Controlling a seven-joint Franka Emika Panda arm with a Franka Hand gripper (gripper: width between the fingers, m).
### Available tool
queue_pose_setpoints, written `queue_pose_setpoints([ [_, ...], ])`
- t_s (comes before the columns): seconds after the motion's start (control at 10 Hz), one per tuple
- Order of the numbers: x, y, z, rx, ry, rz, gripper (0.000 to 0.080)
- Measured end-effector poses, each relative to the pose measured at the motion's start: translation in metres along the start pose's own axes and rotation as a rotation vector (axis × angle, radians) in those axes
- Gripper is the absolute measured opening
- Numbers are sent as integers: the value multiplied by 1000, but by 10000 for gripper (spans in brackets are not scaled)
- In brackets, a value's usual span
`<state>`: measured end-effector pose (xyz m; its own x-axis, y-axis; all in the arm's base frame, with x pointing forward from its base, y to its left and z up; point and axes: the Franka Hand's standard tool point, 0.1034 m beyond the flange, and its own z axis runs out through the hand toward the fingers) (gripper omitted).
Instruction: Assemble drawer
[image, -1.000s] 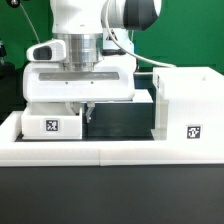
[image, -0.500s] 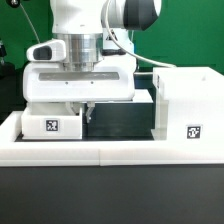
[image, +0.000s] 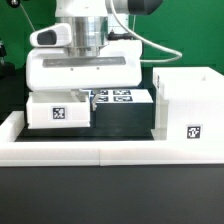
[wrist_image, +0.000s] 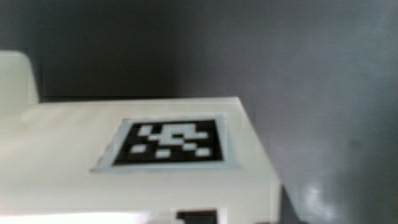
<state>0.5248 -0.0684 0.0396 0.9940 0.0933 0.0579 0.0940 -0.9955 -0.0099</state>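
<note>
Little of the assembly looks done. 1 box (image: 60, 113) is under the arm on the exterior view's left, well apart from the housing (image: 185, 95), which stands on the bench (image: 125, 122) at the exterior view's right. Nothing can be seen seated in the housing, though its open side is turned away, so its inside goes unchecked. A 2nd box is not in sight in either view. What remains, by my reading, is nearly everything: carry this box across, line it up with its slot and push it home, then do the same with the other.

The pincer (image: 80, 93) sits directly above the box, its fingers only partly hidden by the hand and the box. They are clamped on it. The box may be hanging just clear of the bench, but the angle is too flat to be sure.

The exterior view gives the layout: box, housing, the marker board (image: 115, 97) behind and between them, and the low wall (image: 100, 152) in front. The wrist view shows none of that. It shows only a blurred close-up of the box (wrist_image: 107, 125) and its tag (wrist_image: 171, 141) over dark bench.
</note>
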Motion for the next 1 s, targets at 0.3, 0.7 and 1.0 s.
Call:
queue_pose_setpoints([
  [0.3,9,-33,0,19,-9,-135,41],
  [0.7,4,-42,5,16,0,-176,41],
  [1.0,3,-41,6,16,-3,-259,41],
])
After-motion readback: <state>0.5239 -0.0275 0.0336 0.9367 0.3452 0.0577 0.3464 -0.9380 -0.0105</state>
